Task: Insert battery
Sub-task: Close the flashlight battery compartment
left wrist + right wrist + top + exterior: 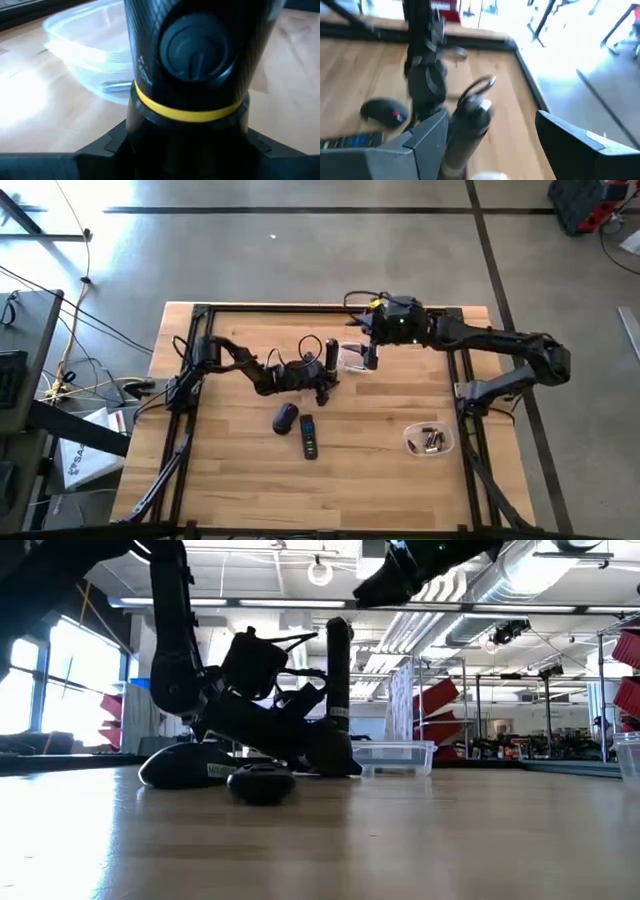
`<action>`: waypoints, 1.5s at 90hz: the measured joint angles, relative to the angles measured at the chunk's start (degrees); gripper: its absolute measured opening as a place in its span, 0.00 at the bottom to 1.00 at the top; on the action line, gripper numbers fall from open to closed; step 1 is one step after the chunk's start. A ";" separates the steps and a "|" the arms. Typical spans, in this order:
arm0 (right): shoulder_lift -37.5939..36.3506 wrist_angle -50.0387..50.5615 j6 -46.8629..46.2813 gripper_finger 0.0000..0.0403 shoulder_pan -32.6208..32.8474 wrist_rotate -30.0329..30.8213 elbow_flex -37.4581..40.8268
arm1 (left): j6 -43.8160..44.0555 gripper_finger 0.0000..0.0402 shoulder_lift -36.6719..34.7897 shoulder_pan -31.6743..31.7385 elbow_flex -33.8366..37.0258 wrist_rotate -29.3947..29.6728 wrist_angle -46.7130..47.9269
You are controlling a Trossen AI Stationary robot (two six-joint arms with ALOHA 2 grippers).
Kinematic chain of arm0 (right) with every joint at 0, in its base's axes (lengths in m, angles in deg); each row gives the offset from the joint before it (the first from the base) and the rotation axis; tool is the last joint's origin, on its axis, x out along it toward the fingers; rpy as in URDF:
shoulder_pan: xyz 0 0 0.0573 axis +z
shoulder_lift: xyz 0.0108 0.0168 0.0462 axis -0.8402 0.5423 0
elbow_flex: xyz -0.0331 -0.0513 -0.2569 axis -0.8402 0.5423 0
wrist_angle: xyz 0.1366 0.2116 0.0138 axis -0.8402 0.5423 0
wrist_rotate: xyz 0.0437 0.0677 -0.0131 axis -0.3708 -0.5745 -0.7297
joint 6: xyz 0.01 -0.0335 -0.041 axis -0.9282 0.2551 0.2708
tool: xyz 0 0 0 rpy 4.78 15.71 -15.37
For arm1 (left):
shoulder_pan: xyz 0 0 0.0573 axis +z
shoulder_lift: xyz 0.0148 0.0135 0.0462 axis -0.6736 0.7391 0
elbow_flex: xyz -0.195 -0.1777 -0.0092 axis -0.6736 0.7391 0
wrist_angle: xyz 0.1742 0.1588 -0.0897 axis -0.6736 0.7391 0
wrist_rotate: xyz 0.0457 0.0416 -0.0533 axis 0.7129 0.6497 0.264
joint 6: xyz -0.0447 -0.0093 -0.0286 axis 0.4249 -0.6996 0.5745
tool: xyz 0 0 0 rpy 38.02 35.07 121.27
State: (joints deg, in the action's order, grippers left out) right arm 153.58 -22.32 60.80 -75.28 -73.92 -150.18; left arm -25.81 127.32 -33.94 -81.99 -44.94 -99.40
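left gripper [326,383] low, clamping upright flashlight [331,352], right gripper [370,358] hovering beside

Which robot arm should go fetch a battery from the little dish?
Probably the right. The right gripper is open and free, on the same side as the clear dish of batteries. The left gripper is busy holding the black flashlight with the yellow ring upright.

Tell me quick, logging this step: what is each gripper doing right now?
Left gripper: shut on the flashlight, holding it upright on the table.
Right gripper: open, nothing held, above the flashlight.
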 joint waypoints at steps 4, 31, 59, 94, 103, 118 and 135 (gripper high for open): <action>0.99 -2.02 -0.10 0.66 -0.33 -2.18 0.00 | 0.28 0.48 0.00 -0.39 0.00 -0.02 0.00; 7.89 -7.79 -4.85 0.55 -1.94 -12.93 0.00 | 1.40 0.48 0.00 -2.22 0.00 0.85 0.16; 11.02 -8.75 -6.50 0.38 -1.92 -14.21 0.02 | 1.47 0.48 -0.02 -2.25 -0.03 0.78 0.60; 10.80 -6.95 -6.50 0.30 -3.56 -16.37 -0.02 | 1.26 0.48 -0.04 -2.21 -0.05 0.65 0.61; 10.80 -6.51 -4.24 0.30 -3.56 -17.19 -0.05 | 1.12 0.48 -0.02 -2.16 0.04 -0.23 -0.17; 10.80 -5.89 1.42 0.30 -3.60 -19.52 -0.09 | 0.64 0.48 -0.02 -2.05 0.04 -1.39 -0.47; 13.57 -8.57 3.21 0.30 -3.91 -26.42 -0.17 | -1.09 0.48 0.09 -2.01 0.11 -1.75 -1.05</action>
State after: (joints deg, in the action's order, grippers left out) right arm 167.15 -30.89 64.01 -79.19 -100.34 -150.35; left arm -26.90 127.41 -35.95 -81.88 -46.69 -100.45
